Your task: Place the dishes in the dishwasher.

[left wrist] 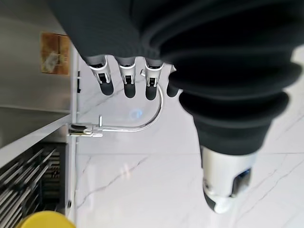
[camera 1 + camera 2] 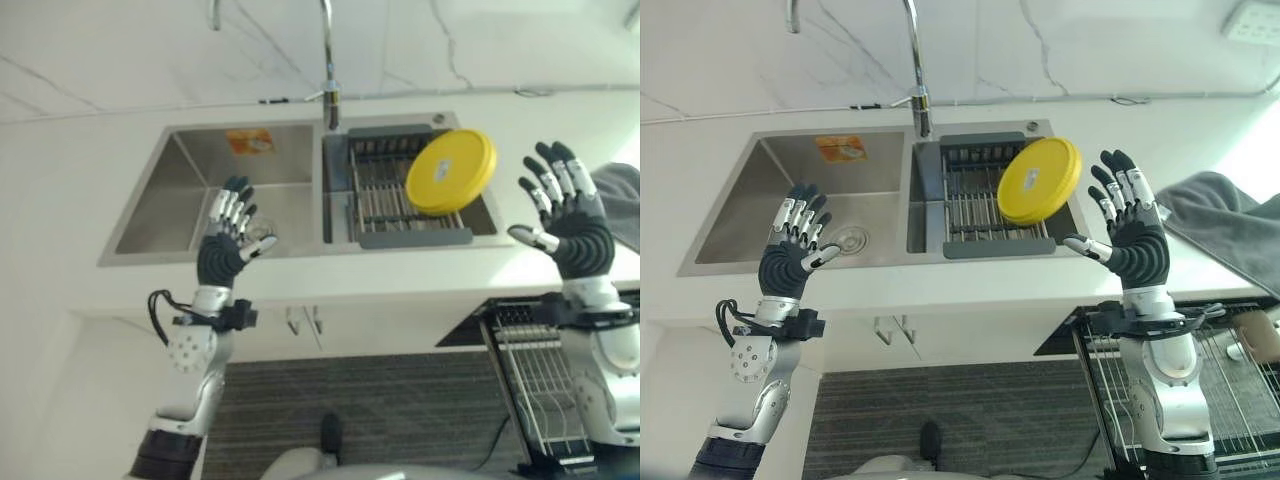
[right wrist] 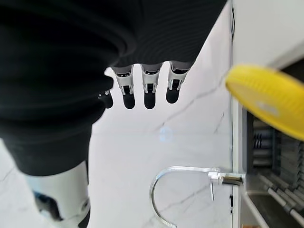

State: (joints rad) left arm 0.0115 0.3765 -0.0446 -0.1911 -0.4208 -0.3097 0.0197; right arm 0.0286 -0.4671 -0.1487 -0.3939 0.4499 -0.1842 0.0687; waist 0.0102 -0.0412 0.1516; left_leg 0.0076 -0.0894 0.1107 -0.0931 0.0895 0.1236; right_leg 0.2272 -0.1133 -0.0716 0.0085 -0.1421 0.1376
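Note:
A round yellow plate (image 2: 451, 171) leans tilted in the grey drying rack (image 2: 385, 190) that fills the right basin of the steel sink; its edge also appears in the right wrist view as the yellow plate (image 3: 268, 100). My right hand (image 2: 1131, 232) is raised just right of the plate, fingers straight and spread, holding nothing and apart from it. My left hand (image 2: 793, 250) is up over the front of the left basin (image 2: 190, 190), fingers relaxed and empty. The dishwasher's pulled-out wire rack (image 2: 1230, 380) sits low at the right, below the counter edge.
A curved chrome tap (image 2: 328, 60) rises behind the sink against the marble wall. A grey cloth (image 2: 1230, 225) lies on the counter at the right. A white cup (image 2: 1255, 345) rests in the wire rack. Dark ribbed floor mat (image 2: 380, 410) lies below.

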